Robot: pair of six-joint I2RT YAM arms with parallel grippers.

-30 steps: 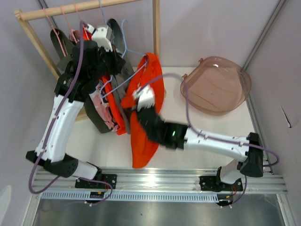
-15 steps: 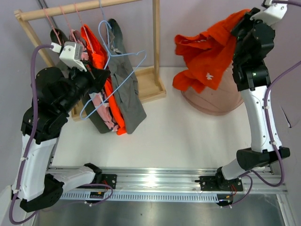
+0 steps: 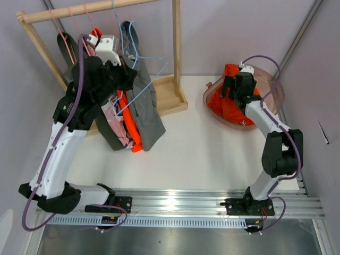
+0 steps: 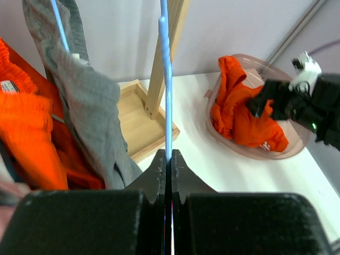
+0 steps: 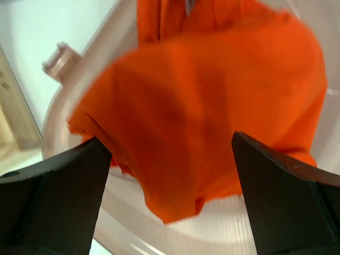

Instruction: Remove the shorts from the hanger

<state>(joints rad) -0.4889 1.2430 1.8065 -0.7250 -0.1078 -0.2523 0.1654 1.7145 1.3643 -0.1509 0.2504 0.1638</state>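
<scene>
One orange pair of shorts [image 3: 229, 103] [image 5: 212, 106] lies bunched in the clear brown basket [image 3: 268, 98]. My right gripper [image 3: 240, 79] [image 5: 170, 139] hangs open just above it, holding nothing. My left gripper [image 3: 129, 78] [image 4: 170, 154] is shut on the wire of a bare blue hanger [image 3: 159, 66] [image 4: 168, 79] beside the rack. On the rack hang grey shorts [image 3: 146, 114] [image 4: 79, 106], orange shorts [image 3: 130, 125] [image 4: 26, 133], a pink patterned pair [image 3: 114, 119] and a dark olive pair [image 3: 109, 135], partly hidden by the left arm.
The wooden rack has a top rail [image 3: 79, 10], an upright post [image 4: 178, 32] and a base tray [image 3: 170, 98]. The basket stands at the back right, close to the wall and the metal frame [image 3: 297, 42].
The right arm came down from high over the basket, and the orange shorts now lie in it, released from open jaws. The left arm swung back toward the rack with the blue hanger.
</scene>
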